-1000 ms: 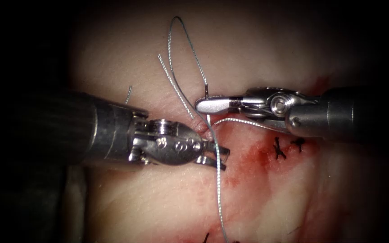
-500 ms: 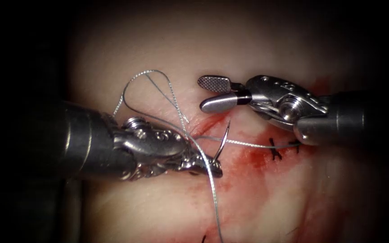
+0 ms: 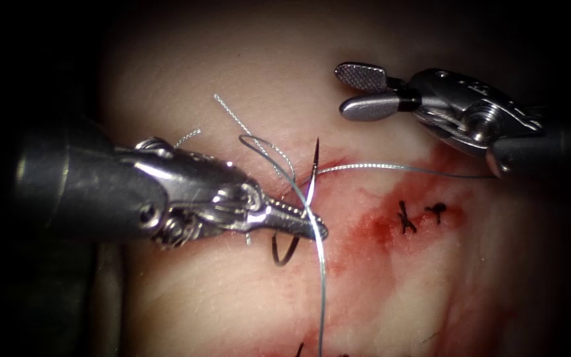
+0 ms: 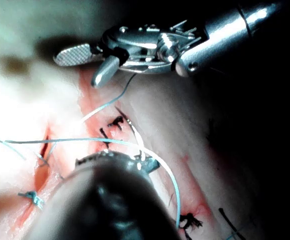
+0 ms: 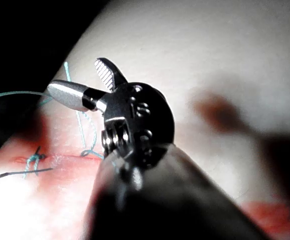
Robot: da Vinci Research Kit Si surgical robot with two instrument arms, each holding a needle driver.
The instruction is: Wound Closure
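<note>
Left tool [image 3: 302, 221] has its jaws clamped on the needle [image 3: 304, 201] near mid-curve, over the cut [image 3: 328, 168]. Standing roughly upright, the needle is free of the tissue [image 3: 232, 291], with its sharp tip up toward the cut's edge and its other end curling below the jaws. Thread [image 3: 322, 284] crosses the jaws and hangs down; another strand runs right above the dark stitches [image 3: 421, 217]. Right tool [image 3: 358, 89], well apart at upper right, is spread wide and holds nothing.
</note>
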